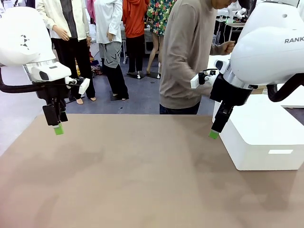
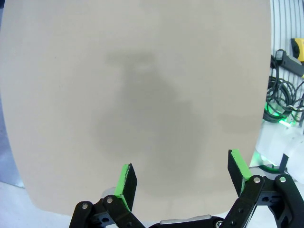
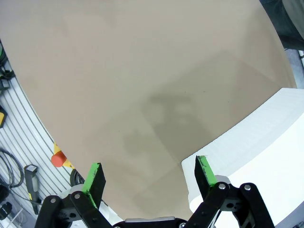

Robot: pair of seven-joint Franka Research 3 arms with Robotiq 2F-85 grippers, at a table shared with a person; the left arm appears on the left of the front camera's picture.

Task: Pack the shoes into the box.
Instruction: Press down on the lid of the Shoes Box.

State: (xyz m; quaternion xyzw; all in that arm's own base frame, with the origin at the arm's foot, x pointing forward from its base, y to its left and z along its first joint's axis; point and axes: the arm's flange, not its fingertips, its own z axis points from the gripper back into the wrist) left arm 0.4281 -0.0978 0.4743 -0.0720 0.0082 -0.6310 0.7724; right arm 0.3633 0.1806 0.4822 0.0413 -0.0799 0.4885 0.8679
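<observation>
Left end effector [image 2: 180,166], right end effector [image 3: 149,164], open

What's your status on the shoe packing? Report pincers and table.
Left pincer open, holding nothing, above the table. Right pincer open, holding nothing, beside the white block. Person stands at far side, turned away.

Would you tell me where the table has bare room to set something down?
The tan table is bare from the left gripper across to the right gripper, and toward the near edge. The only crowded part is the right side, taken by the white block.
</observation>
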